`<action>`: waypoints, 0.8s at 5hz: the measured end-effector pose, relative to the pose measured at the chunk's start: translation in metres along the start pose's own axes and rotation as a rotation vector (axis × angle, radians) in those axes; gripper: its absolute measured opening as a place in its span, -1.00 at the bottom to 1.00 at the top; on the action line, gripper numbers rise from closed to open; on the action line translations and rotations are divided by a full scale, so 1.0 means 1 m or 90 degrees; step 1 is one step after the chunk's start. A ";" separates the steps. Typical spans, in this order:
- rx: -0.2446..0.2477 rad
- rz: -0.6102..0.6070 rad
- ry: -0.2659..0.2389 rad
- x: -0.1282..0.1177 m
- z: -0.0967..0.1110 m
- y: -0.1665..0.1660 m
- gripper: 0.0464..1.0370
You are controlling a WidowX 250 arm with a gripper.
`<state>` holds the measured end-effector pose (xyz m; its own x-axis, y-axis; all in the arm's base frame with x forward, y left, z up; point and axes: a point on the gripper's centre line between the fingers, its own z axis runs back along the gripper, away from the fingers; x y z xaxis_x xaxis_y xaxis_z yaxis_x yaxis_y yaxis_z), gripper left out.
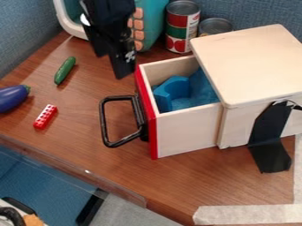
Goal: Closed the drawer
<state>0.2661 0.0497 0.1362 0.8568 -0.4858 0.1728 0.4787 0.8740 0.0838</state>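
Closing push judged not yet made: the drawer (187,134) is seen well out of the wooden box (254,62), its red front (147,115) and black handle (122,121) turned to view left. The gripper (114,66) is held above the table (112,170), near the drawer's far front corner; whether it is spread or pressed together cannot be told.

Next, placement on the handle side seems called for, low enough for the red front to be met, then a push straight toward the box. The handle loop could be snagged, or the drawer skewed by an off-centre push.

Contents: a faceted blue piece (171,91) is held in the drawer, with more blue material beside it, partly covered by the box top. No rise above the rim is noted; free passage is expected.
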 end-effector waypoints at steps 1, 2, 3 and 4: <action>0.015 -0.041 0.031 -0.015 -0.019 -0.005 0.93; 0.027 -0.079 0.048 -0.029 -0.033 -0.007 0.93; 0.052 -0.117 0.054 -0.041 -0.033 -0.004 0.93; 0.066 -0.180 0.075 -0.052 -0.042 -0.005 0.93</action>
<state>0.2276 0.0703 0.0853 0.7122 -0.7018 0.0140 0.6836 0.6980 0.2135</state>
